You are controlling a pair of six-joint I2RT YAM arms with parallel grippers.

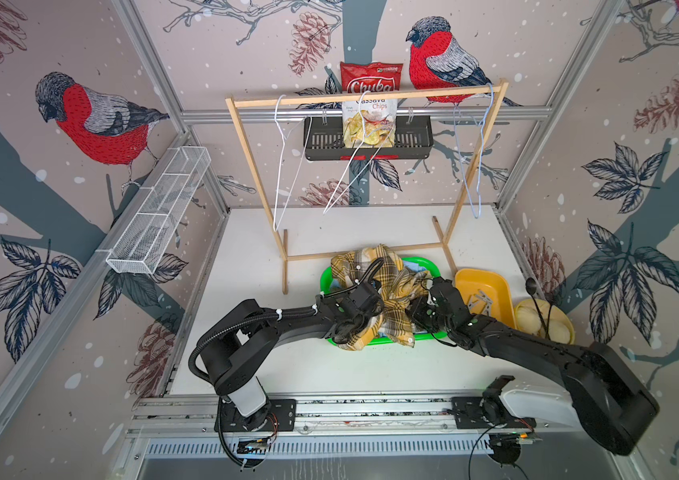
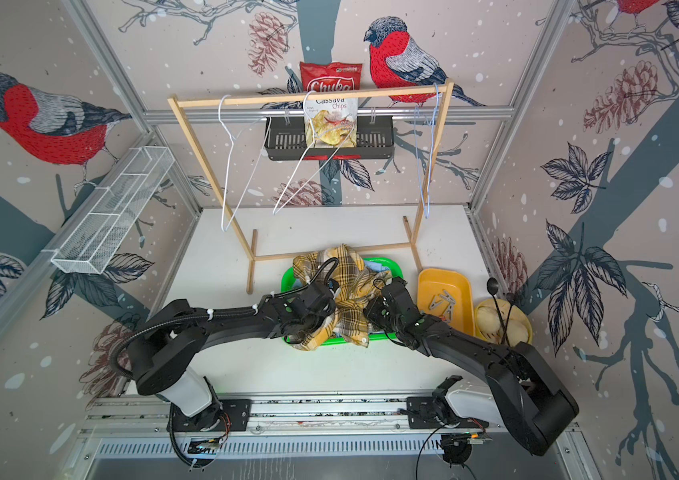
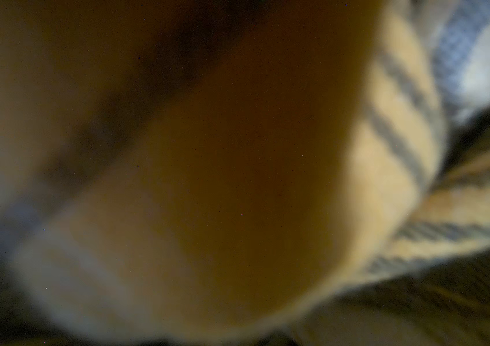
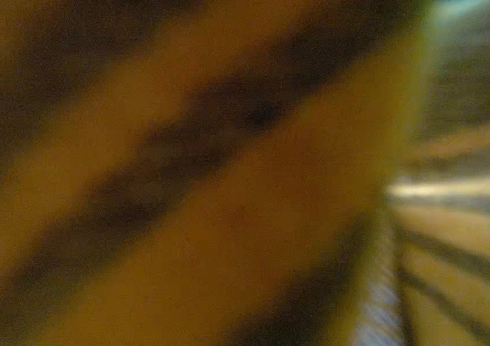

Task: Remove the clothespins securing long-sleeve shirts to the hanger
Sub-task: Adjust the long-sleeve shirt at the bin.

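**Operator:** Where both arms meet over the basket (image 1: 325, 279), what room remains?

**Technician:** Open table (image 1: 254, 345) lies beside the left arm. The tray (image 1: 500, 286) sits just beside the basket, near the right arm.

**Operator:** Pins?

**Technician:** Pins (image 1: 480, 301) lie flat in the tray, long axes crossing. Hangers (image 1: 288, 166) hang on the rack (image 1: 367, 96).

**Operator:** Grippers?

**Technician:** Left gripper (image 1: 352, 328) and right gripper (image 1: 414, 309) press into the plaid shirt (image 1: 387, 286), which is heaped in the basket over a blue shirt (image 1: 412, 266). Both jaws are partly open and opening; grip cannot be told. Wrist views show only blurred plaid; both top views show the arms.

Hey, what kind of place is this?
Probably a robot test cell staged as a laundry corner: two robot arms on a white table, an aluminium frame holding printed walls, and a wooden clothes rack.
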